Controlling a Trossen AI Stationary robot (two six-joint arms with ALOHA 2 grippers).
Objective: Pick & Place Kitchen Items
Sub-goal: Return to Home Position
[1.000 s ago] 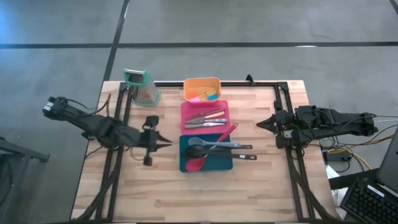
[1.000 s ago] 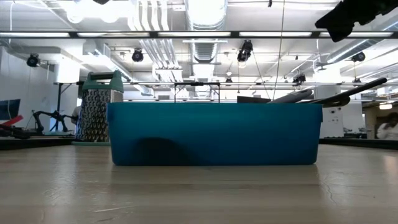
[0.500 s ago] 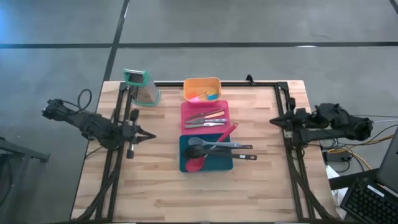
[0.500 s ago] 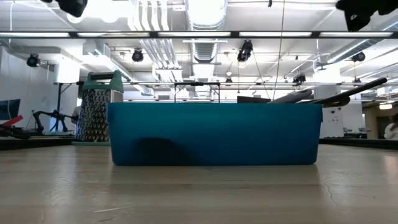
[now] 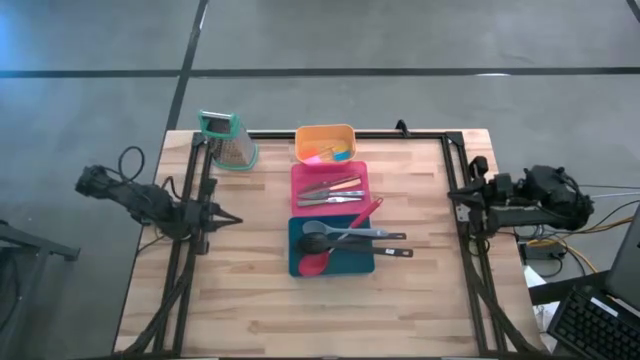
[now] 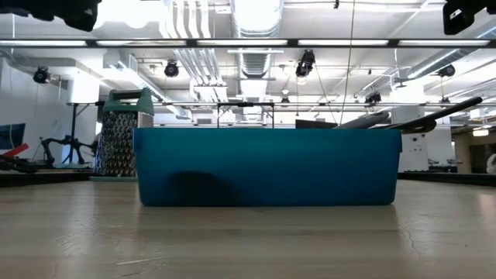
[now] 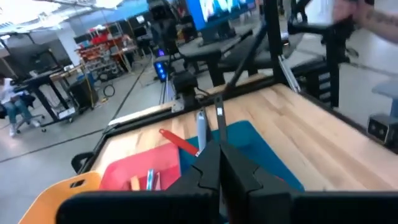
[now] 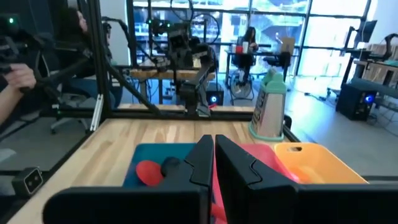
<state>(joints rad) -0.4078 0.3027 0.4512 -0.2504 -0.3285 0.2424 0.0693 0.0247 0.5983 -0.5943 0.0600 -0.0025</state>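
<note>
The kitchen items lie in three trays in a row down the table's middle. The orange tray (image 5: 323,141) at the far end holds tiny pink, blue and yellow pieces (image 5: 331,153). The pink tray (image 5: 330,187) holds slim knives and cutlery (image 5: 330,191). The teal tray (image 5: 331,248) holds red (image 5: 315,264), black (image 5: 316,243) and grey (image 5: 345,233) spoons. A red utensil (image 5: 365,212) lies across the pink and teal trays. My left gripper (image 5: 232,220) is shut and empty over the table's left side. My right gripper (image 5: 452,192) is shut and empty over the right side.
A green-topped metal grater (image 5: 228,140) stands at the far left, beside the orange tray. Black frame rails (image 5: 196,190) run along the table's left and right sides (image 5: 463,240). In the low view, the teal tray's wall (image 6: 267,167) fills the middle and dark handles (image 6: 434,116) stick out over its rim.
Both arms have drawn back from the trays. My left gripper has gone toward the table's left edge and my right gripper toward the right edge. Both are shut and empty. The trays and utensils have kept still.
</note>
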